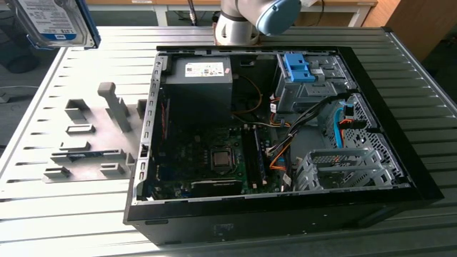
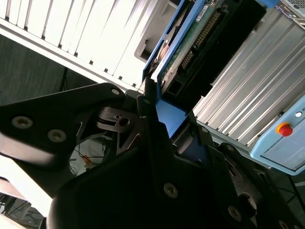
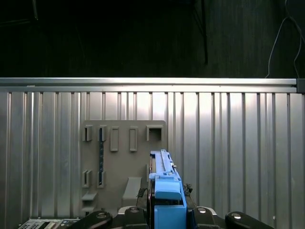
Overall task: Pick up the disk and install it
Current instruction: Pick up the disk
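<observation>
Pick-up looks done, carry in hand: gripper (image 3: 167, 213) clamped shut on the disk (image 1: 54, 21) by its blue carrier frame, aloft over the fixture plate (image 1: 85, 160), well apart from the open computer case (image 1: 400, 128); installing calls for lining it up with the grey drive bay (image 1: 309, 91).

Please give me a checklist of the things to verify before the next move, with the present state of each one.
1. Grip on the disk: ok, the gripper is shut on its blue frame.
2. The disk free of the holder plate: ok, it hangs in the air.
3. The case open: ok.
4. The grey bay under the blue latch bracket free: cannot tell.
5. The cables away from the bay: cannot tell; some run close beside it.
</observation>
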Robot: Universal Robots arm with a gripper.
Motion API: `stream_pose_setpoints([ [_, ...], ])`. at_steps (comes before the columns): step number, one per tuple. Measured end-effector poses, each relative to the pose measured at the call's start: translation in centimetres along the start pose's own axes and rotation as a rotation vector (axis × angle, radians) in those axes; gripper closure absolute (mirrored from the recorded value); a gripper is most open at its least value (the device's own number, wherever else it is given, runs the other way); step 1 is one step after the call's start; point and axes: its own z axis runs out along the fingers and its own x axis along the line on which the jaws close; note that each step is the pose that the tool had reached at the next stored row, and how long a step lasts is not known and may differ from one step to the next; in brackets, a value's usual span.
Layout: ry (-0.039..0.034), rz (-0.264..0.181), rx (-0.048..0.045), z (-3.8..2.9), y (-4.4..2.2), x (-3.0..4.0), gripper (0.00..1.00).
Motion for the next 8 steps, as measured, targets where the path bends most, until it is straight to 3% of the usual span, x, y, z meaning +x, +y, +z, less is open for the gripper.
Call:
stream_pose_setpoints([
  [8, -0.0001, 0.0, 0.0001, -0.01, -1.39, -0.02, 0.63],
])
